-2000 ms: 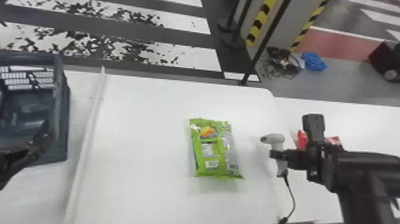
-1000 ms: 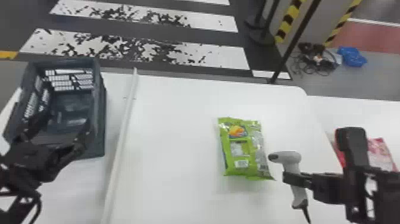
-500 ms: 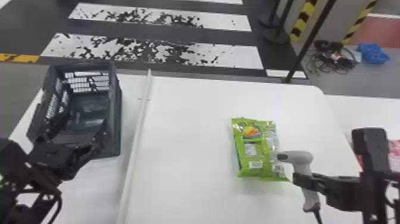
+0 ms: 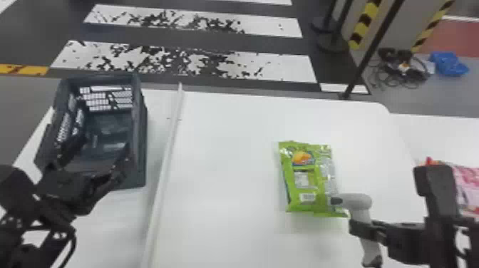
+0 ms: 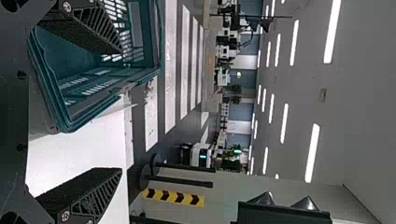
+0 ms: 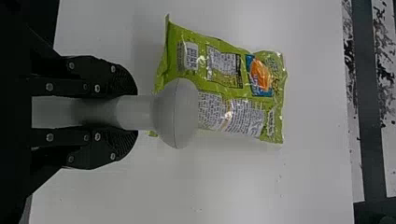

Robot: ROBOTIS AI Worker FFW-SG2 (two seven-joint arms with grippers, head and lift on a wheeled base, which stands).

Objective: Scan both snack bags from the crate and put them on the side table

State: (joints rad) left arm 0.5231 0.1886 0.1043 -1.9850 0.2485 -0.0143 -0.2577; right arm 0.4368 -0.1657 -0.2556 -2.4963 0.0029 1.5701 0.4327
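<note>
My left gripper [image 4: 94, 156] stands at the near side of the dark crate [image 4: 140, 142] in the head view, over its near part. In the left wrist view the left gripper [image 5: 120, 112] has its fingers wide apart, nothing between them, with the crate [image 5: 70, 126] beyond. My right gripper [image 4: 367, 230] is shut on the grey handheld scanner [image 4: 360, 202], whose head is near the green snack bag [image 4: 303, 178] lying flat on the white table. In the right wrist view the right gripper [image 6: 130, 113] clasps the scanner [image 6: 175, 113] above the bag's [image 6: 224, 70] end.
A red-and-pink bag [image 4: 467, 181] lies on the side table [image 4: 434, 132] at the right, partly behind the right arm. A white strip [image 4: 167, 156] runs along the table [image 4: 228, 149] between crate and green bag. Barrier posts [image 4: 374, 46] stand beyond the table.
The head view has swung left, so crate, green bag and scanner all sit farther right in it. The left arm shows more fully by the crate. The right gripper still holds the scanner.
</note>
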